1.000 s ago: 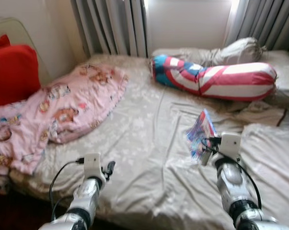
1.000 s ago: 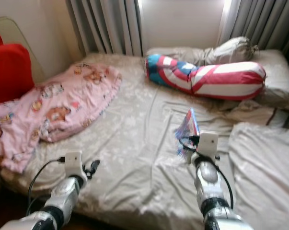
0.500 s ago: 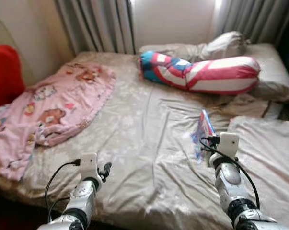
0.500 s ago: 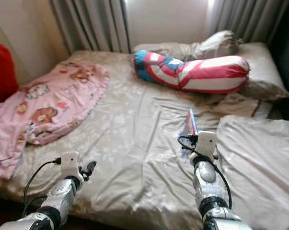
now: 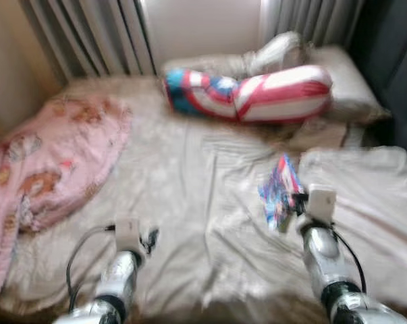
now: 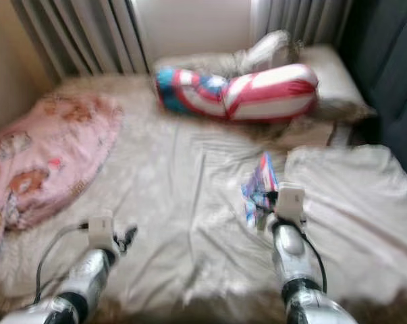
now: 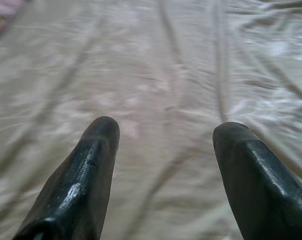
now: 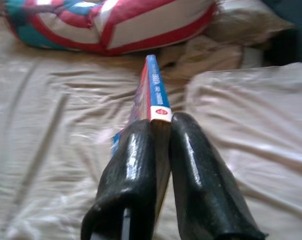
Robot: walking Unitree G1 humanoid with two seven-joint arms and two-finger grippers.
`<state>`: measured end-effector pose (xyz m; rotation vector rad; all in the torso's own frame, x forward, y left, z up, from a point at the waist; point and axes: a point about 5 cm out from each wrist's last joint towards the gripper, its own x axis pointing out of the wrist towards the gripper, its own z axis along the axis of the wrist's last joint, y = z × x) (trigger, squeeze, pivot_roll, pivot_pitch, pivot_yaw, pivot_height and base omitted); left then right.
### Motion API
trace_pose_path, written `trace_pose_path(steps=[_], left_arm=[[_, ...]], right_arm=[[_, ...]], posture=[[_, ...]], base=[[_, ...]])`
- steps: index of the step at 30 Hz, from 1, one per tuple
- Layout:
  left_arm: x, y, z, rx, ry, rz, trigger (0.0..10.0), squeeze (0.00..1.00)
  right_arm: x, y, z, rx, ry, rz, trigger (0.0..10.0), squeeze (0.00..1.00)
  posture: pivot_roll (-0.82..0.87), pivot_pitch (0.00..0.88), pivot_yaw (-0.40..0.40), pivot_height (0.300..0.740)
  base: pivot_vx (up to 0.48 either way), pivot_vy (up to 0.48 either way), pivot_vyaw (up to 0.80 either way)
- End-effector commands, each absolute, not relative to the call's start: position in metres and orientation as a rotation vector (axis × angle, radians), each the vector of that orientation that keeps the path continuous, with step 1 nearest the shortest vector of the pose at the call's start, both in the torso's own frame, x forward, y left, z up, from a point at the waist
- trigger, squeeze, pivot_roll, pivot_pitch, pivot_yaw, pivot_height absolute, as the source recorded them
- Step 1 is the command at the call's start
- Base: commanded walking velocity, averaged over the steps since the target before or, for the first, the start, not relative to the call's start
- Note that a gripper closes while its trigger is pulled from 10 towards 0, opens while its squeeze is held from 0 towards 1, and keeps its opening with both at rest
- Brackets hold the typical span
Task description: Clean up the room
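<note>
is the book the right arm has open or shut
Shut. The right wrist view shows the book edge-on, covers together as one thin slab, clamped between the right gripper jaws above the bed sheet.

A thin, colourful book (image 8: 152, 95) with a blue spine and a red-and-white mark at its end stands on edge above the beige bedsheet (image 5: 190, 189), well short of the striped red, white and blue bolster (image 5: 247, 94), pinched between the right gripper (image 8: 161, 131) fingers.

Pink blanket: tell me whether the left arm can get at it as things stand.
Probably yes. The left end effector is open and holds nothing, and bare sheet lies between it and the pink blanket to its left; nothing blocks the way.
</note>
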<state>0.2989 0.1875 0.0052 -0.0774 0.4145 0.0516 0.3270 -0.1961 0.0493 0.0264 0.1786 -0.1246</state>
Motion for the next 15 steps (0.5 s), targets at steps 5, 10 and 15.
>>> trace_pose_path(steps=[5, 10, 15], left_arm=[[0.2946, 0.1926, 0.0013, -0.068, 0.436, 0.058, 10.0, 0.0], [0.2954, 0.1924, 0.0019, -0.067, 0.436, 0.059, 10.0, 0.0], [0.296, 0.1917, 0.0023, -0.068, 0.435, 0.058, 10.0, 0.0]], right_arm=[[0.3323, -0.1941, 0.058, 0.029, 0.137, -0.115, 10.0, 0.0], [0.3313, -0.1924, 0.0556, 0.029, 0.149, -0.1, 10.0, 0.0], [0.3306, -0.1907, 0.0539, 0.03, 0.158, -0.086, 10.0, 0.0]], posture=[[0.0, 0.0, 0.032, 0.74], [0.0, 0.0, 0.032, 0.74], [0.0, 0.0, 0.032, 0.74]], base=[[0.0, 0.0, -0.61], [0.0, 0.0, 0.0], [0.0, 0.0, 0.0]])
